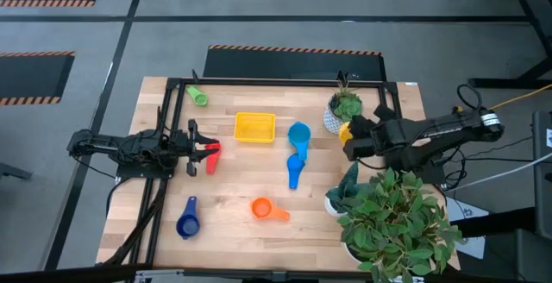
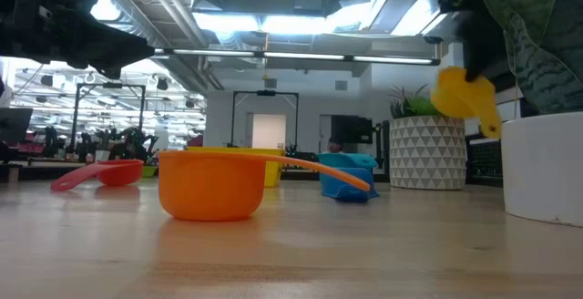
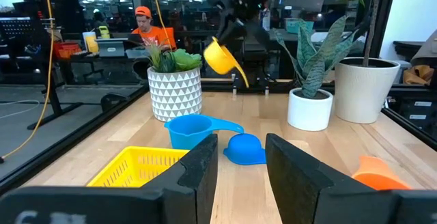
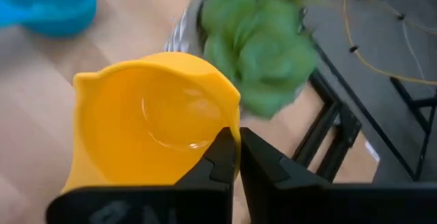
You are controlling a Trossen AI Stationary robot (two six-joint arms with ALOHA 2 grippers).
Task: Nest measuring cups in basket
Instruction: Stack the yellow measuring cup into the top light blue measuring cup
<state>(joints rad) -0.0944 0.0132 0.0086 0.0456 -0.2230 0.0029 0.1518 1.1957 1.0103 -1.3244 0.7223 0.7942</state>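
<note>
High view: grips a yellow measuring cup point(image 1: 346, 131) tight by its thin rim with the right gripper point(image 1: 360, 136), up in the air just beside the white patterned plant pot point(image 1: 333, 121). Waits with the left gripper point(image 1: 197, 149), fingers apart and holding nothing, next to the red cup point(image 1: 211, 156). Has nothing in the yellow basket point(image 1: 254, 128) yet.

Could go wrong in a few ways:
- May slip and drop (only a small pinch on a smooth edge, cup hanging tilted).
- May brush the pot's green leaves when swinging away.
- May knock the light blue cup point(image 1: 299, 134), lying between pot and basket, if carried too low.
- May land crooked on the basket rim and tip out.
</note>
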